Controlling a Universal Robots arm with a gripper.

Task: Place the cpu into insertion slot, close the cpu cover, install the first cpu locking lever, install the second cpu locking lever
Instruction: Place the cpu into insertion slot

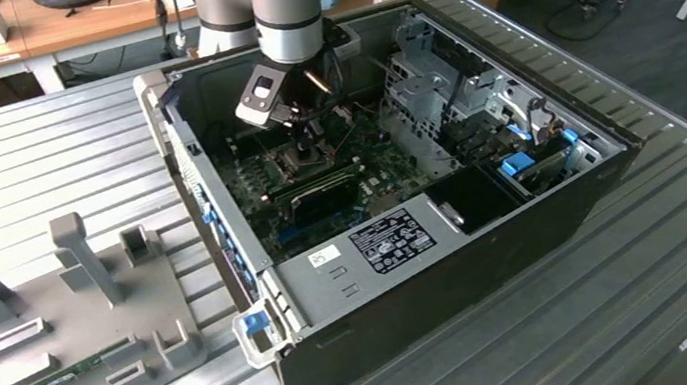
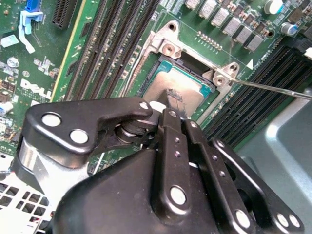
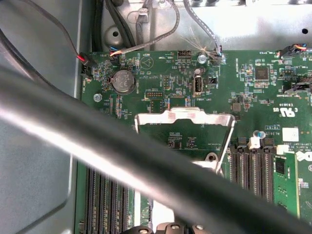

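While the arm reaches down into the open computer case, the gripper hangs over the green motherboard, with a dark memory module at six o'clock from its tip in the exterior view. In the second wrist view the gripper has its jaws pressed together, with nothing pinched between them. The cpu lies flat inside the insertion slot, its dull metal top facing up just past the fingertips. They sit over its nearer edge; whether they touch it cannot be told. A thin locking lever slants free beside the socket. In the first wrist view the cpu cover stands raised, not yet closed. At eight o'clock from the case, a grey fixture plate rests on the ribbed table.
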